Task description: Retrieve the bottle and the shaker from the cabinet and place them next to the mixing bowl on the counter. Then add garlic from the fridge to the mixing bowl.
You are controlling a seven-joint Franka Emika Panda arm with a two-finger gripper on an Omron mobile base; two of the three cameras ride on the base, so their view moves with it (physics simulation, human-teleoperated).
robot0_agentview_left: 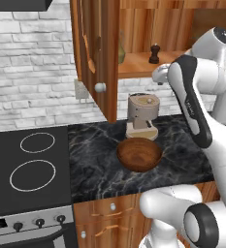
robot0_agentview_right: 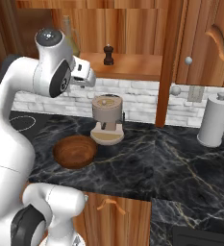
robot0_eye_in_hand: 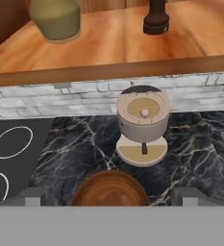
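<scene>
On the open cabinet's wooden shelf (robot0_eye_in_hand: 113,38) stand an olive-green bottle (robot0_eye_in_hand: 56,19) at the left and a small dark shaker (robot0_eye_in_hand: 156,19) at the right; both also show from the base, bottle (robot0_agentview_right: 70,41) and shaker (robot0_agentview_right: 108,55). The wooden mixing bowl (robot0_agentview_left: 139,154) sits on the dark marble counter (robot0_agentview_left: 95,164) below the shelf. My gripper (robot0_eye_in_hand: 111,198) hovers in front of the shelf and above the bowl (robot0_eye_in_hand: 110,190). It is open, its fingertips (robot0_eye_in_hand: 31,197) wide apart with nothing between them. The garlic and fridge are out of view.
A beige coffee machine (robot0_agentview_left: 142,116) stands just behind the bowl. An open cabinet door (robot0_agentview_left: 97,53) hangs left of the shelf. A stove top (robot0_agentview_left: 27,164) lies left of the counter, and a paper towel roll (robot0_agentview_right: 214,120) stands to the right.
</scene>
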